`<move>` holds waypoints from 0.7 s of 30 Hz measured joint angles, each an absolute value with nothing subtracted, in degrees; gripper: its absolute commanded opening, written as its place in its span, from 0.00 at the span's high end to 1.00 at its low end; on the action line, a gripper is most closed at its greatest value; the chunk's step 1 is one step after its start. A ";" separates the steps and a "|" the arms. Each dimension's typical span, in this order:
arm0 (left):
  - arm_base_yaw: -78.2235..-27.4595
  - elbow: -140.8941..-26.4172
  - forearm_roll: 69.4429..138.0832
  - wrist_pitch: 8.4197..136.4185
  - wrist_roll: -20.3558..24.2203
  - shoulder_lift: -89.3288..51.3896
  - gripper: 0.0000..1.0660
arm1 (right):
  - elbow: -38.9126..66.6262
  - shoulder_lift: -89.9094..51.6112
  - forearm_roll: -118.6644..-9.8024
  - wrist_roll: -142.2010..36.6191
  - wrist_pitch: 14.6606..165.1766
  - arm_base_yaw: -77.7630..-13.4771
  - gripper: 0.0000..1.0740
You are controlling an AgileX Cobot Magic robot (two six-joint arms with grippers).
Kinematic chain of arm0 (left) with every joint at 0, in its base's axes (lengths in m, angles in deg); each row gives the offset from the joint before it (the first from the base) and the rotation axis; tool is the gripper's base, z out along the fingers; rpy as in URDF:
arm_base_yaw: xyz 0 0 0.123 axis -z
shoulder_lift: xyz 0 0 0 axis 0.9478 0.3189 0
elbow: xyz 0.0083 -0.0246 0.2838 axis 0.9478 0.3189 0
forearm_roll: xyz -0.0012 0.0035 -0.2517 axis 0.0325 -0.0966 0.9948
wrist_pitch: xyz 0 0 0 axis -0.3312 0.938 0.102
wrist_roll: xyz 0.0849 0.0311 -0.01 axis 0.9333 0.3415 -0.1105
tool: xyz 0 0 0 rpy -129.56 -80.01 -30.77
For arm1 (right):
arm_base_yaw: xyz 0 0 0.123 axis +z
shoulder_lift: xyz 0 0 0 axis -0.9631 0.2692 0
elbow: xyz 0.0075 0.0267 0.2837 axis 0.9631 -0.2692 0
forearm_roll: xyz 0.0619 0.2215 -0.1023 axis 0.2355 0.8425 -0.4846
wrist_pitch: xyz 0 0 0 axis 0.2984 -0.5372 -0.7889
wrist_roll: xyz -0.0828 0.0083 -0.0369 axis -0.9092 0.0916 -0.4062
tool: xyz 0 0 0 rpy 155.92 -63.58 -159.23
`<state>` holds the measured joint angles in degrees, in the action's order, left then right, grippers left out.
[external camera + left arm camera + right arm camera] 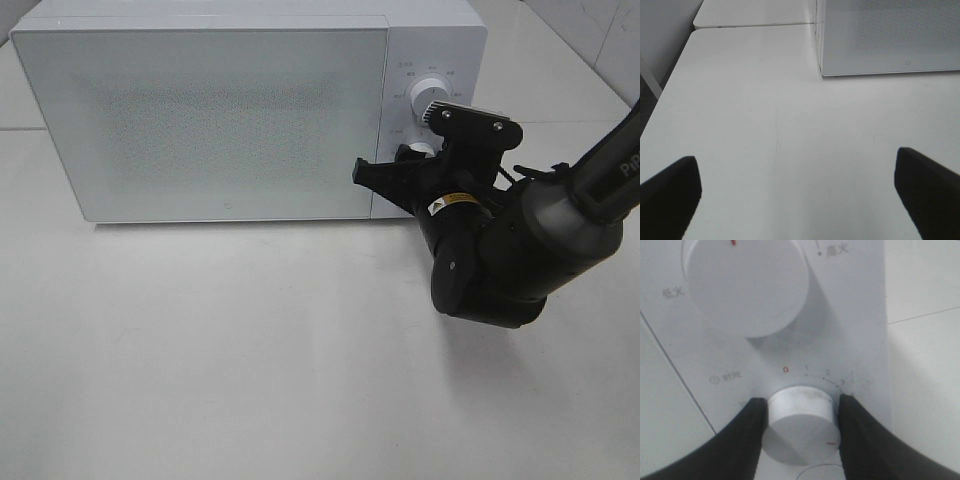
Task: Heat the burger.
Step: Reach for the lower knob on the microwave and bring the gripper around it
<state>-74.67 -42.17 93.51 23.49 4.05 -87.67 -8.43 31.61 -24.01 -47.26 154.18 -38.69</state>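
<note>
The burger is out of view; the white microwave (220,110) stands at the back of the table with its door shut. My right gripper (418,160) reaches to the control panel and is shut on the lower white timer knob (801,422), one black finger (740,440) on each side of it. The knob's red mark sits near the finger on the scale's far side, away from the 0. The upper knob (747,282) is untouched. My left gripper (799,192) hangs open over bare table, in front of the microwave's left corner (822,70), with nothing between its fingers.
White table (250,380) stretches in front of the microwave. The right arm's dark body (500,260) hangs over the table's right half. A table edge and a seam to a second table (750,25) lie to the left of the microwave.
</note>
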 measured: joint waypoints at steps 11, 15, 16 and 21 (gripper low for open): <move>-74.67 -42.17 93.51 23.49 4.05 -87.67 0.03 | -8.89 31.61 -26.13 -33.40 154.29 -39.15 0.99; -74.67 -42.17 93.51 23.49 4.05 -87.67 0.03 | -9.12 31.61 -26.88 -27.90 154.58 -39.32 0.98; -74.67 -42.17 93.51 23.49 4.05 -87.67 0.03 | -9.23 31.61 -27.11 -26.52 154.63 -39.32 0.98; -74.67 -42.17 93.51 23.49 4.05 -87.67 0.03 | -9.29 31.61 -27.68 -20.45 154.75 -39.49 0.98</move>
<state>-74.67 -42.17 93.51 23.49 4.05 -87.67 -9.29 31.61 -27.68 -20.45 154.75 -39.49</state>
